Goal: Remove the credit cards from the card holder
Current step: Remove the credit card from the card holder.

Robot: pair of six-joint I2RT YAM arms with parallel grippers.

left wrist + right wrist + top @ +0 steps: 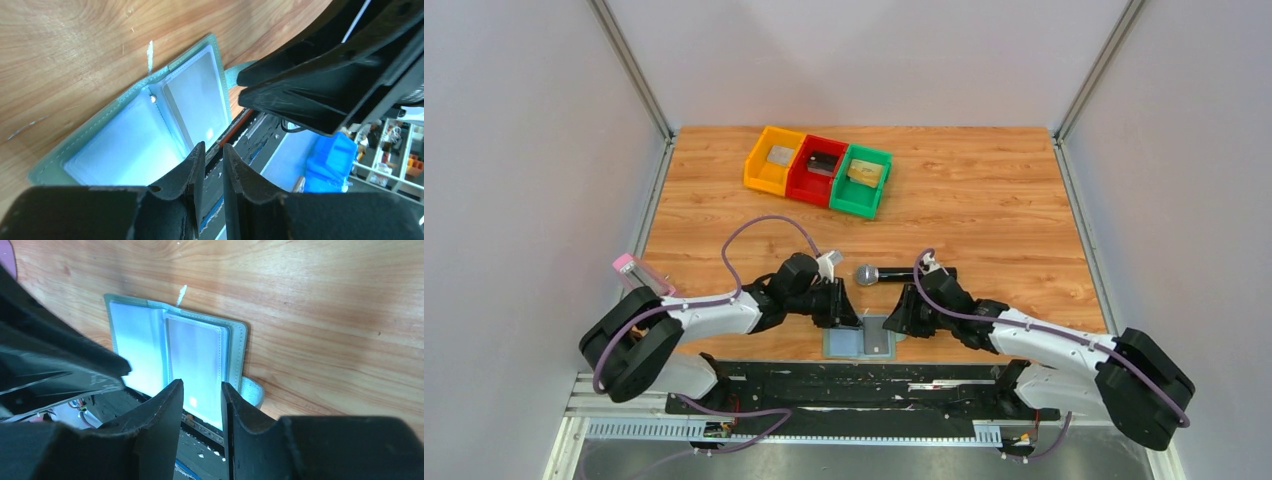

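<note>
holder point(861, 343) lies open and flat on the table point(994, 200), at the near edge, midway between the two arm bases. two panels face up, side by side, with the centre crease running away from the arms. its near edge reaches the table edge, above the black rail point(854, 385). the clear sleeves point(192, 347) inside look pale and glossy; can't tell if any card sits in them. a small tab point(251, 390) sticks out at the right panel's side.

left claw point(212, 147): jaws at a narrow gap, nothing between them. tips are down at the holder's far edge by the left panel; can't tell if they touch it.

right claw point(201, 385): also a narrow gap, nothing pinched. tips are just over the far end of the right panel's sleeve; contact unclear there too.

from above, the two claws face each other across the holder, close but apart.

mic point(882, 275) lies on the table just beyond the claws, head to the left.

three bins touch in a row at the far side, well apart from the holder: yellow bin point(759, 172), red bin point(804, 188), green bin point(856, 203). gold card point(865, 172) lies in the green bin. there's a flat grey piece in the yellow bin and a dark one in the red; both too small to identify.
</note>
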